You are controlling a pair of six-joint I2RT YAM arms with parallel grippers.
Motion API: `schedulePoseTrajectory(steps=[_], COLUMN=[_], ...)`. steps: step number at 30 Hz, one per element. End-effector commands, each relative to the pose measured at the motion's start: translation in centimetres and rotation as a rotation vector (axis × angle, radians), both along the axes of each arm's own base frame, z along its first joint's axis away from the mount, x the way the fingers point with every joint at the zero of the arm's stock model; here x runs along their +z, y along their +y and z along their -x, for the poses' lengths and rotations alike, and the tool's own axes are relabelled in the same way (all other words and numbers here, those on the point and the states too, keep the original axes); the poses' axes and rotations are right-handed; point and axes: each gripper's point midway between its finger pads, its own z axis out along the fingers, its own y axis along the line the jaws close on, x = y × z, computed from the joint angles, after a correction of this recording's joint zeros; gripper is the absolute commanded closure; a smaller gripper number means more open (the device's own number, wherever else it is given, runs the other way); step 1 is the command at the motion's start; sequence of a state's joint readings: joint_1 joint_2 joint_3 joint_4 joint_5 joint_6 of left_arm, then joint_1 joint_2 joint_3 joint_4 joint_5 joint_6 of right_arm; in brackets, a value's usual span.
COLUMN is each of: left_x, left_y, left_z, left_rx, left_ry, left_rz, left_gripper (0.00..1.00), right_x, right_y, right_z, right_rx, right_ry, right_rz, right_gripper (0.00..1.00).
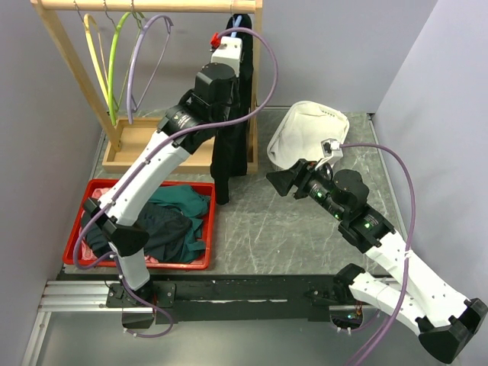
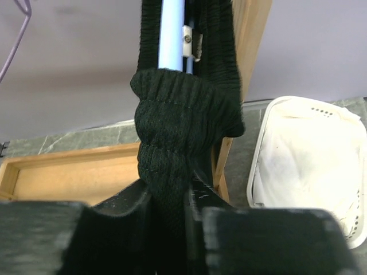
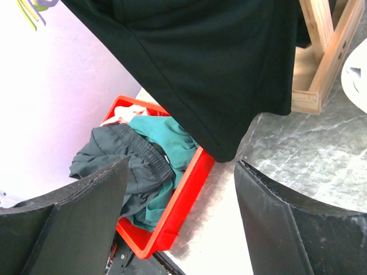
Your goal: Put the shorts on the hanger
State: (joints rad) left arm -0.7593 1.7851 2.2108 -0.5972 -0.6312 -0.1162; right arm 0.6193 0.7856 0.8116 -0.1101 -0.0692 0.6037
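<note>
The black shorts (image 1: 232, 145) hang in a long limp strip from the light blue hanger (image 1: 239, 20) at the right end of the wooden rail. My left gripper (image 1: 232, 38) is raised to that hanger and shut on the bunched ribbed waistband. In the left wrist view the shorts (image 2: 183, 114) run down between my jaws (image 2: 172, 200), with the hanger's blue bar (image 2: 171, 34) straight above. My right gripper (image 1: 278, 183) hovers open well above the table, to the right of the shorts. From the right wrist, the shorts (image 3: 212, 69) hang just beyond the open gripper (image 3: 180, 189), which holds nothing.
A red bin (image 1: 80, 221) at front left holds a teal garment (image 1: 179, 206) and dark clothes. The wooden rack (image 1: 145, 6) carries yellow (image 1: 93, 46), green (image 1: 114, 53) and lilac hangers (image 1: 145, 53). A white basket (image 1: 309, 133) stands behind the right arm.
</note>
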Motion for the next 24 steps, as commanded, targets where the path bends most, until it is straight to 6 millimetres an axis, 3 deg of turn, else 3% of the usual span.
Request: schedulePoseTrajectory(steps=[1, 5, 6, 7, 8, 17, 18, 19, 20, 21, 22, 23, 24], left_x=[7.2, 8.0, 8.2, 8.6, 8.7, 8.3, 7.0, 7.4, 6.9, 5.4, 5.1, 4.4, 2.7], left_y=[0.7, 1.1, 1.3, 1.6, 1.8, 3.2, 2.6, 3.0, 1.8, 1.5, 1.1, -0.4, -0.7], left_z=[0.7, 1.5, 1.8, 2.3, 2.6, 7.4, 7.7, 8.8, 10.1, 10.4, 11.4, 13.0, 13.3], left_rx=[-0.009, -0.022, -0.025, -0.030, -0.034, -0.130, -0.145, -0.159, -0.195, -0.172, -0.182, -0.225, -0.201], left_ry=[-0.185, -0.191, -0.192, -0.197, -0.193, -0.125, -0.097, -0.102, -0.089, -0.066, -0.063, -0.046, -0.022], left_rz=[0.161, 0.172, 0.177, 0.190, 0.192, 0.289, 0.280, 0.299, 0.296, 0.269, 0.264, 0.255, 0.227], left_gripper=[0.60, 0.36, 0.26, 0.08, 0.02, 0.04, 0.04, 0.04, 0.03, 0.03, 0.03, 0.03, 0.03], right_x=[0.9, 1.1, 1.0, 1.2, 1.4, 1.7, 1.8, 1.8, 1.8, 2.0, 1.7, 1.6, 1.8], right_y=[-0.4, -0.4, -0.4, -0.6, -0.7, -1.9, -2.1, -2.2, -2.4, -2.7, -2.8, -2.9, -3.5], right_z=[0.3, 0.4, 0.5, 0.5, 0.5, 1.2, 1.3, 1.5, 1.5, 1.7, 1.9, 2.0, 2.0], right_rx=[-0.009, -0.004, -0.004, -0.007, -0.009, -0.038, -0.041, -0.043, -0.054, -0.059, -0.059, -0.060, -0.092], right_ry=[-0.033, -0.034, -0.033, -0.036, -0.040, -0.052, -0.056, -0.057, -0.058, -0.066, -0.061, -0.058, -0.065], right_rz=[0.000, 0.002, 0.005, 0.007, 0.008, 0.024, 0.023, 0.023, 0.023, 0.013, 0.011, 0.008, 0.000], right_gripper=[0.19, 0.18, 0.18, 0.18, 0.18, 0.14, 0.14, 0.13, 0.12, 0.12, 0.11, 0.10, 0.10])
